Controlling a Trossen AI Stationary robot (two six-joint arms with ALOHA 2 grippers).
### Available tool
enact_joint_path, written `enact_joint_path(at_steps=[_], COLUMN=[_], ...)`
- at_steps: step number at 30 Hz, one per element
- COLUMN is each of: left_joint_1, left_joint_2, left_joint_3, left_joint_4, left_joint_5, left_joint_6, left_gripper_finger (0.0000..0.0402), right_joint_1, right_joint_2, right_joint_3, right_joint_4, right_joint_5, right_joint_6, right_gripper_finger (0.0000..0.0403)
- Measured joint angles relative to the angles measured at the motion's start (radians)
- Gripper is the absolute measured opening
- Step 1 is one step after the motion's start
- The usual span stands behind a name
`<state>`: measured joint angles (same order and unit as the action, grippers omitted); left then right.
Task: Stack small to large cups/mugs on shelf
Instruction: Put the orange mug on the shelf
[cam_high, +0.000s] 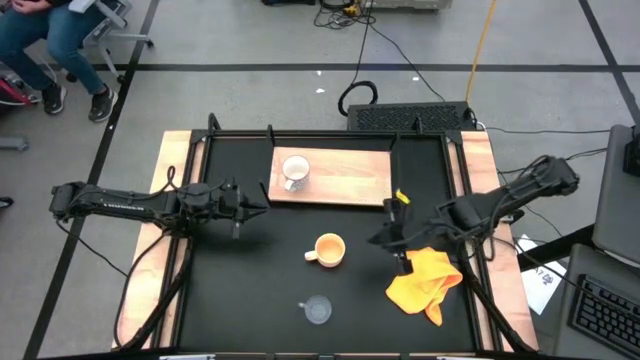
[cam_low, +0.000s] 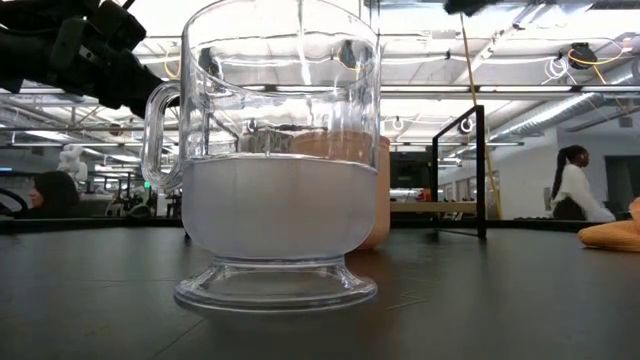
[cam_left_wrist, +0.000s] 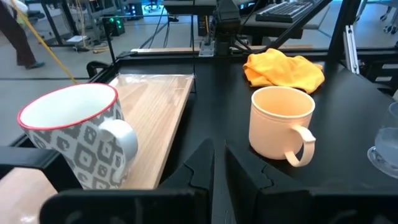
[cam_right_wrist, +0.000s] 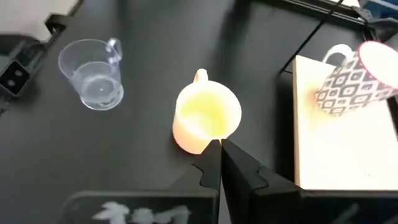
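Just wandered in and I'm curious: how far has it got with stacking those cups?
Done: the white patterned mug stands on the light-wood shelf board. In hand: nothing; the right gripper, fingers shut, sits near the orange-yellow mug. Left: that mug and the clear glass cup, both on the black table.

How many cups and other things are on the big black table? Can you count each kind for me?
Mugs with handles: 2, a white patterned mug and an orange-yellow mug
Clear glass cups: 1
Light-wood shelf boards: 1
Orange-yellow cloths: 1
Total: 5
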<state>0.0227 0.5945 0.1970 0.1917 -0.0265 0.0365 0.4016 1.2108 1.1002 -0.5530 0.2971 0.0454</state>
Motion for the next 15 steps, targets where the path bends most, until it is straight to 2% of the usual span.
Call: enact_joint_path(at_steps=[9, 15], left_joint_1=[0.0, 0.0], left_joint_2=[0.0, 0.0], left_joint_3=[0.0, 0.0], left_joint_4=[0.0, 0.0], left_joint_5=[-0.001, -0.001], left_joint_6=[0.033, 0.033], left_gripper_finger=[0.004, 0.004], right_joint_1=[0.053, 0.059], right_joint_2=[-0.208, -0.313], right_joint_3=[-0.385, -0.584], right_joint_4=[0.358, 0.546], right_joint_5=[0.017, 0.019], right_joint_6=[0.044, 0.048], right_gripper_finger=[0.0, 0.0])
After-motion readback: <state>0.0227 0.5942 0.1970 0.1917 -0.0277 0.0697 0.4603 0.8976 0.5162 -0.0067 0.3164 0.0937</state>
